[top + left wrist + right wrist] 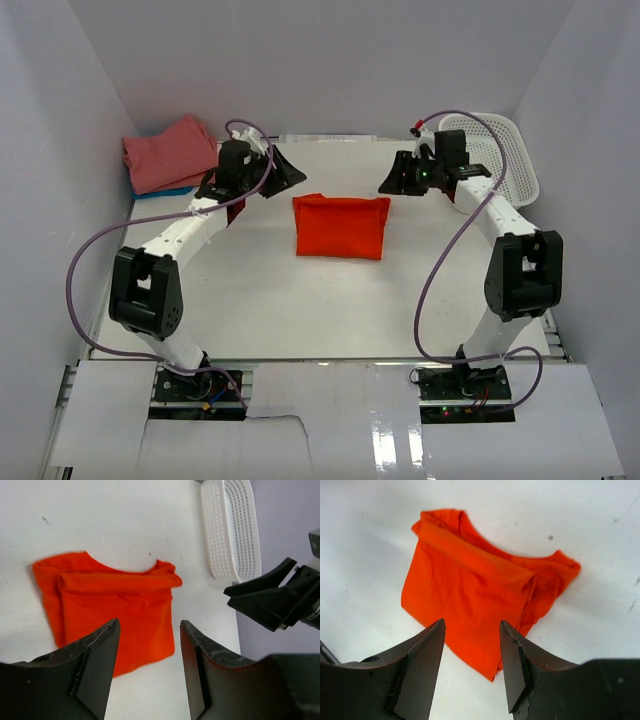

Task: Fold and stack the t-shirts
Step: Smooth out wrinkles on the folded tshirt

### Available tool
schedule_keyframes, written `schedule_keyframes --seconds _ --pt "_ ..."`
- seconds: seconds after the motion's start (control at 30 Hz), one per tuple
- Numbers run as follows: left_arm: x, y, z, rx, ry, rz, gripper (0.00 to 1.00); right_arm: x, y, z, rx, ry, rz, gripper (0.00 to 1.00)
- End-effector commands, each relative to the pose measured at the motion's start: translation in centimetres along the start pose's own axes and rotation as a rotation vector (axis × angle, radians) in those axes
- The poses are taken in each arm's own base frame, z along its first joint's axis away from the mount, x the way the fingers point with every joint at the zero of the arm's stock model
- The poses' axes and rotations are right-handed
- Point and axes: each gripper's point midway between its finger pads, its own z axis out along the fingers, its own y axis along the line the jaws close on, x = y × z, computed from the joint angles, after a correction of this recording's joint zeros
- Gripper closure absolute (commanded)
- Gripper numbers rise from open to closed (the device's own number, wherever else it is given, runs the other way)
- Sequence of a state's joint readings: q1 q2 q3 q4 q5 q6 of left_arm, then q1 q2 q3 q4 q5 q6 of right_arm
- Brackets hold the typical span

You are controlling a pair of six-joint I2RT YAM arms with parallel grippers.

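A bright orange-red t-shirt [341, 226] lies folded into a rough rectangle in the middle of the table, also filling the left wrist view [115, 605] and the right wrist view [480, 587]. My left gripper [290, 170] hovers off its left far corner, open and empty [150, 630]. My right gripper [388, 178] hangs off its right far corner, open and empty too [472, 630]. A folded salmon-pink t-shirt [168, 152] rests at the back left on a blue t-shirt [160, 192], of which only an edge shows.
A white mesh basket [505, 155] stands at the back right, just behind the right arm, and shows in the left wrist view [230, 527]. White walls close in the table on the left, right and back.
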State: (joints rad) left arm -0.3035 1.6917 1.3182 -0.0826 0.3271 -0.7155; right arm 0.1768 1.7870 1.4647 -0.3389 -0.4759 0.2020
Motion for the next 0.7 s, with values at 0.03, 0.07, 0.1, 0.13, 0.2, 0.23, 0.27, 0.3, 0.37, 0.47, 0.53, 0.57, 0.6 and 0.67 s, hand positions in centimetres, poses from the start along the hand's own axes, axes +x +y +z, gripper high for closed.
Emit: schedule_keyframes --seconds 0.03,0.07,0.1,0.13,0.2,0.23,0.27,0.3,0.37,0.47,0.53,0.57,0.6,0.67 --pt "4.7 -2.1 -2.1 0.092 0.076 0.044 0.38 2.0 2.2 -1.5 -0.077 -0.007 -0.050 0.46" --pt "4.8 -2.7 -2.5 0.111 0.069 0.066 0.38 2.8 2.3 -1.6 -0.094 0.002 -0.073 0.45" --pt "5.3 -2.8 -2.6 0.117 0.077 0.073 0.38 2.6 3.2 -2.3 -0.122 -0.016 -0.107 0.45" --pt "5.7 -2.8 -2.6 0.125 0.092 0.077 0.38 2.7 3.6 -2.5 -0.128 -0.025 -0.141 0.45" --pt "6.0 -2.9 -2.5 0.132 0.104 0.080 0.38 3.1 3.7 -2.7 -0.108 -0.040 -0.179 0.44" --pt "5.8 -3.1 -2.5 0.136 0.100 0.082 0.38 3.3 4.2 -2.6 -0.125 -0.043 -0.191 0.44" --pt "5.8 -3.1 -2.5 0.132 0.100 0.086 0.38 3.2 4.6 -2.6 -0.137 -0.051 -0.196 0.44" --pt "5.7 -3.1 -2.3 0.131 0.103 0.088 0.38 3.3 4.7 -2.4 -0.130 -0.046 -0.186 0.44" --pt "5.3 -3.8 -2.2 0.147 0.107 0.104 0.38 3.4 4.8 -2.1 -0.138 -0.046 -0.183 0.44" --pt "5.1 -4.2 -1.7 0.156 0.115 0.112 0.38 3.2 5.1 -2.0 -0.144 -0.044 -0.174 0.44" --pt "5.8 -4.5 -1.2 0.164 0.128 0.106 0.38 3.0 5.6 -1.9 -0.157 -0.052 -0.171 0.43" --pt "6.4 -4.6 -1.1 0.173 0.142 0.106 0.38 3.0 5.8 -1.7 -0.169 -0.047 -0.164 0.43" --pt "7.0 -4.7 -1.0 0.178 0.154 0.099 0.38 3.0 6.0 -1.6 -0.179 -0.045 -0.160 0.43" --pt "8.5 -5.3 -0.4 0.207 0.174 0.103 0.38 2.9 6.3 -1.3 -0.195 -0.039 -0.139 0.45"
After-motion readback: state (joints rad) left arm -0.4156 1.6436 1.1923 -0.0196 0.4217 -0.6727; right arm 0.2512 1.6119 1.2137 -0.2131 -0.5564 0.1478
